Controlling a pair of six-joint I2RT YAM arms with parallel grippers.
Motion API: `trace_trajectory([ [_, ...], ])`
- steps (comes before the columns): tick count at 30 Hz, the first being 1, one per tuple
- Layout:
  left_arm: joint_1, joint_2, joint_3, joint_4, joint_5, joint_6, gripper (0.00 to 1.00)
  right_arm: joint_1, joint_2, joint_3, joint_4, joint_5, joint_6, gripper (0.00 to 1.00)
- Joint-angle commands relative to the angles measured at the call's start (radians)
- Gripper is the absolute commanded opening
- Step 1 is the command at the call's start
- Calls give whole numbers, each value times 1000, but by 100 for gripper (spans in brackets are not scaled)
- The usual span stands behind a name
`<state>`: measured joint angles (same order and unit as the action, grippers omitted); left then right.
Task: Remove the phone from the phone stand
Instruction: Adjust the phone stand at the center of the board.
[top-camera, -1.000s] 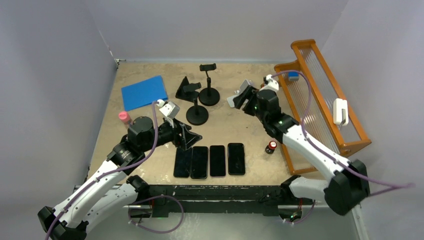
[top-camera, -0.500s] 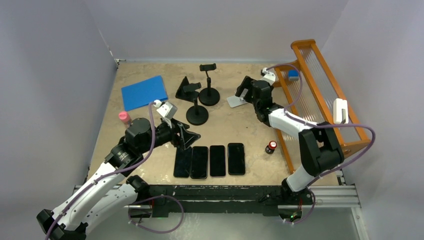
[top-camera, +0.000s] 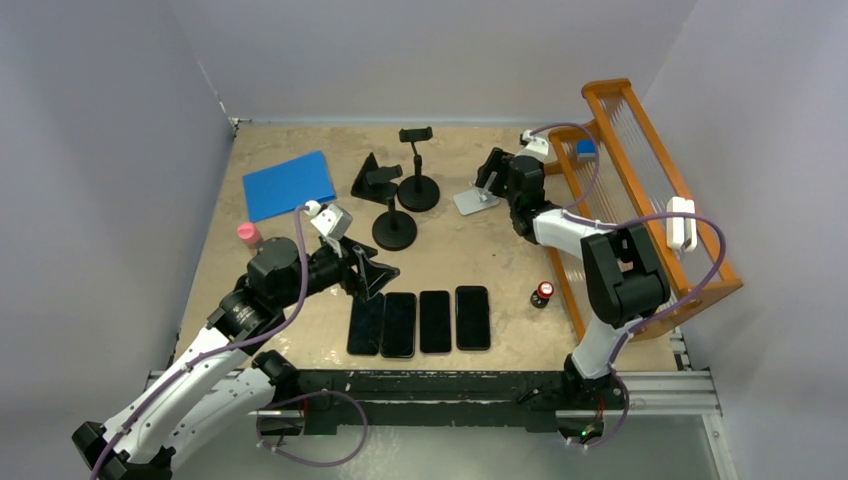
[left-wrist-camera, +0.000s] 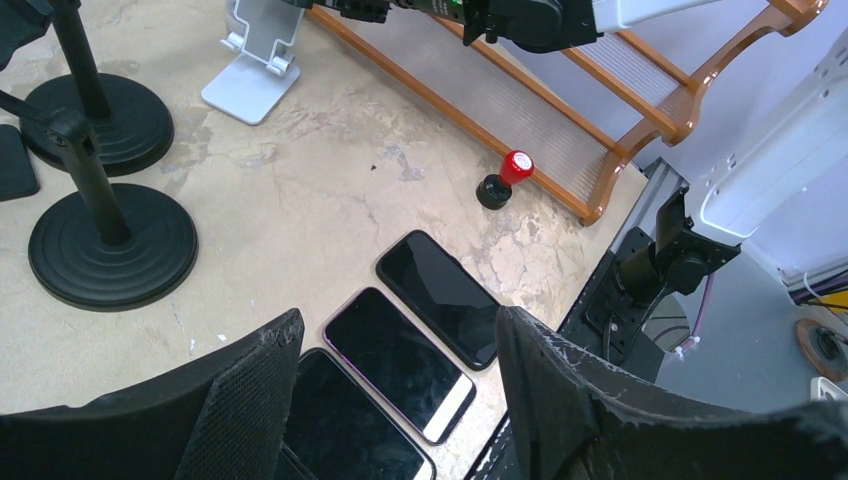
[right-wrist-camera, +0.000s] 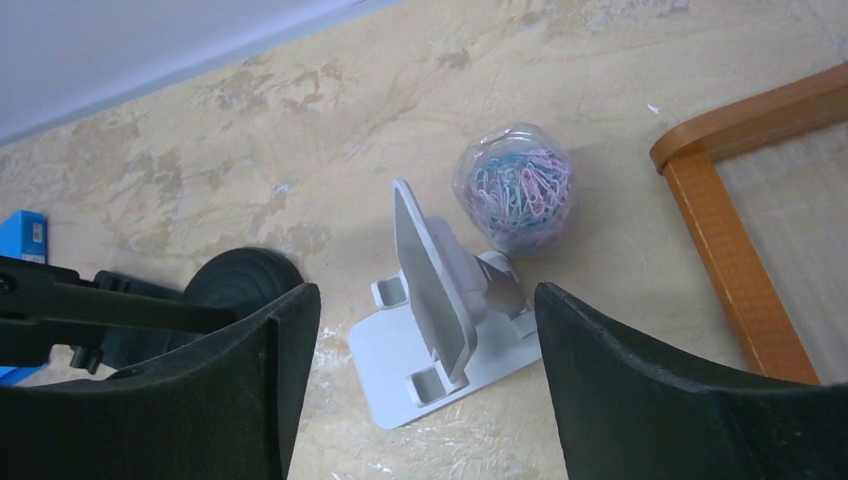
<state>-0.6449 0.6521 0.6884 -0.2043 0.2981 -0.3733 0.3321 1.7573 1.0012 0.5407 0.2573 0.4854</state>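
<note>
Several dark phones lie flat in a row near the front edge, among them one at the left end (top-camera: 366, 323) and one at the right end (top-camera: 472, 317); three of them show in the left wrist view (left-wrist-camera: 440, 297). The white phone stand (top-camera: 476, 199) stands empty, as the right wrist view (right-wrist-camera: 440, 320) also shows. My right gripper (top-camera: 493, 172) is open just above and behind it, its jaws either side of the stand (right-wrist-camera: 425, 300). My left gripper (top-camera: 378, 275) is open and empty above the phones (left-wrist-camera: 395, 330). No phone shows on any stand.
A black wedge stand (top-camera: 375, 178) and two black pole stands (top-camera: 418, 190) (top-camera: 394, 228) are at the back. An orange rack (top-camera: 640, 200) lines the right side, with a red-capped item (top-camera: 543, 292) beside it. A blue sheet (top-camera: 288, 185), a pink bottle (top-camera: 247, 235) and a paperclip ball (right-wrist-camera: 515, 190) also lie here.
My right arm has folded back and its gripper has shifted toward the back, staying over the white stand. My left gripper has barely moved.
</note>
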Motion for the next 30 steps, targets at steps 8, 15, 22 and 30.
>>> trace_trajectory([
  [8,-3,-24,-6,43,1,22,67,-8,47,56,126,-137,-67,49],
  [15,-3,-22,-7,46,16,22,67,-12,70,65,118,-154,-80,30],
  [22,-3,-20,-7,51,30,20,67,-12,7,-19,194,-198,-131,10],
  [30,-3,-24,-7,55,45,17,67,-12,-74,-83,265,-320,-223,0],
])
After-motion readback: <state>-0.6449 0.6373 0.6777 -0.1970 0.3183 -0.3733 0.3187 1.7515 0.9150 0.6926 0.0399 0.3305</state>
